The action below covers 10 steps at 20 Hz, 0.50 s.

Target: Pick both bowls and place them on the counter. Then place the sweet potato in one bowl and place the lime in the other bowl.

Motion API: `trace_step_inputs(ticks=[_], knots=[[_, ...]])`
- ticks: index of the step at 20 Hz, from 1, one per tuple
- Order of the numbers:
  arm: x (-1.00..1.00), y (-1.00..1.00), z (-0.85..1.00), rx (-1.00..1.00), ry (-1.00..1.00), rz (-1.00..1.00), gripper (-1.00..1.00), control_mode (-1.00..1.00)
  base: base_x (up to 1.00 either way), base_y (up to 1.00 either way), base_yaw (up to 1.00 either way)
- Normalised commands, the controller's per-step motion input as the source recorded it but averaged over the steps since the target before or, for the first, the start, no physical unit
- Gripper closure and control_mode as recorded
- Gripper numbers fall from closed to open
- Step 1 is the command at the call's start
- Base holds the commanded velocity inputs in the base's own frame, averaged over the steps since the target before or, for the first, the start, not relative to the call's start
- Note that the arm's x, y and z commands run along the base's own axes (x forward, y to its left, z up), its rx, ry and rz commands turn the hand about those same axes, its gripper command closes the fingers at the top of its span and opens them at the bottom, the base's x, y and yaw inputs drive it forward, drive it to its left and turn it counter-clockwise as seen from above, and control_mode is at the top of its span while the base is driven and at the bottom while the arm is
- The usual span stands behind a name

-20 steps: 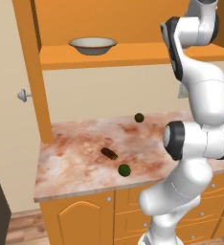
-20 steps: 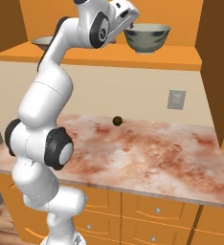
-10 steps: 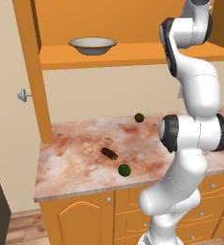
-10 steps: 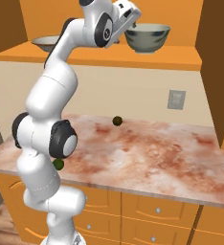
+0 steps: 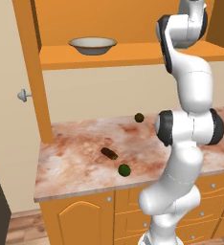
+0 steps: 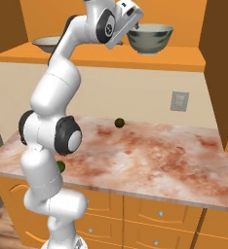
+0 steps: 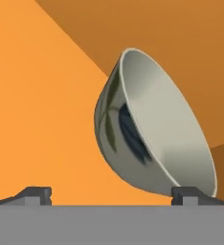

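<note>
My pincer [image 7: 111, 194], spread wide and grasping nothing, faces the grey-green bowl [image 7: 147, 129] on the orange shelf [image 6: 179, 56], upper right of frame.

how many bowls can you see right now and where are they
2. The cream bowl sits on the orange shelf, toward its left. The grey-green bowl sits farther right on the same shelf, just ahead of the open gripper. None seems hidden.

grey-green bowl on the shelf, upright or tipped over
Upright. In the right base view the grey-green bowl stands on its foot on the shelf, rim level and mouth up, beside the open gripper.
</note>
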Motion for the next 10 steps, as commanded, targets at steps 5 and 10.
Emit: trace_step_inputs(ticks=[5, 10], knots=[[0.15, -0.07, 0.00, -0.04, 0.01, 0.05, -1.00, -1.00, 0.00, 0.00, 0.00], [0.14, -0.07, -0.01, -0.02, 0.00, 0.07, -1.00, -1.00, 0.00, 0.00, 0.00]])
